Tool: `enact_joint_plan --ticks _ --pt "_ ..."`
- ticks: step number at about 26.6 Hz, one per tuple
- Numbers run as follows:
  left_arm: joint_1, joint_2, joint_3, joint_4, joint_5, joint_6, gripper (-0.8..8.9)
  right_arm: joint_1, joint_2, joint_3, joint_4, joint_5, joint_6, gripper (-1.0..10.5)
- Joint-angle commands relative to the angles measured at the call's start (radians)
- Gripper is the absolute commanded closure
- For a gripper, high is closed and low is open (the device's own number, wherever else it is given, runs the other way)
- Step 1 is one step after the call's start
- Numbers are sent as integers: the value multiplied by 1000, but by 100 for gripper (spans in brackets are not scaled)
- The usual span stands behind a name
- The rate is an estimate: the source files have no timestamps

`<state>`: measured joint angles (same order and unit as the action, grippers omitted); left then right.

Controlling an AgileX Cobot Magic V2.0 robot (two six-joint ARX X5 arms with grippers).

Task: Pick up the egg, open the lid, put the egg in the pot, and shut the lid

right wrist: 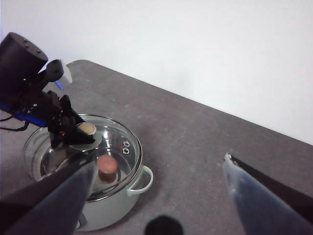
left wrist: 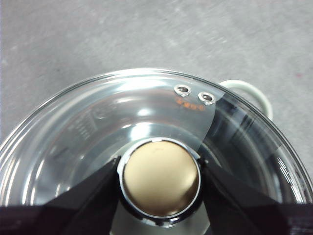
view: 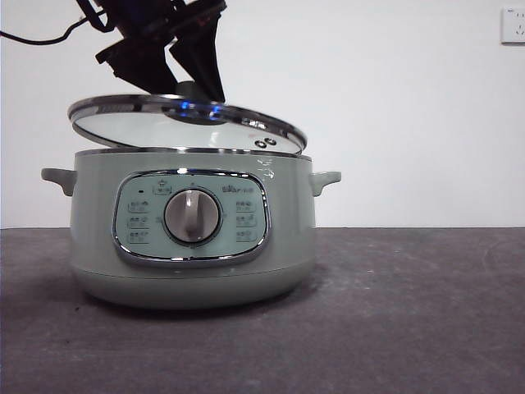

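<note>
**Lid held tilted over the pot, egg inside**

The pot (view: pixel 193 238) stands on the grey table (view: pixel 410 328). Above it the left gripper (left wrist: pixel 160 177) clamps the lid (view: pixel 123 123) by its knob (left wrist: pixel 160 178), holding the lid tilted just over the rim. The egg (right wrist: pixel 106 165) shows blurred through the glass, inside the pot. The right gripper (right wrist: pixel 159 188) hangs well apart, jaws spread wide, holding nothing.

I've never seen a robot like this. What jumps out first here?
The glass lid jumps out first: it hangs tilted just above the green pot, gripped by its knob in the left end effector coming down from above. The right end effector hangs open higher up, and in its view a blurred egg shows inside the pot.
</note>
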<state>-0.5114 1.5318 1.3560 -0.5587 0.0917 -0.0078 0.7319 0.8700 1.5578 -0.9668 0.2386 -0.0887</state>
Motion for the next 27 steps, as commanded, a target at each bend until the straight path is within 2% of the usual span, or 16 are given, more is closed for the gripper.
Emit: enact_joint_plan --ticks 1,11,22,24,27 --pt "0 3 14 42 5 12 822 1 -2 -2 5 2 12 505" --pt "-7 37 14 37 -6 12 822 1 -2 -2 5 2 9 505" --pt "-7 37 14 -59 -39 11 810 1 -2 -2 -14 -4 9 505" --pt "-7 37 14 -66 -38 8 747 1 -2 -2 -29 -4 9 505" --pt "-7 37 14 -63 -38 5 470 1 1 -2 -66 -5 10 505"
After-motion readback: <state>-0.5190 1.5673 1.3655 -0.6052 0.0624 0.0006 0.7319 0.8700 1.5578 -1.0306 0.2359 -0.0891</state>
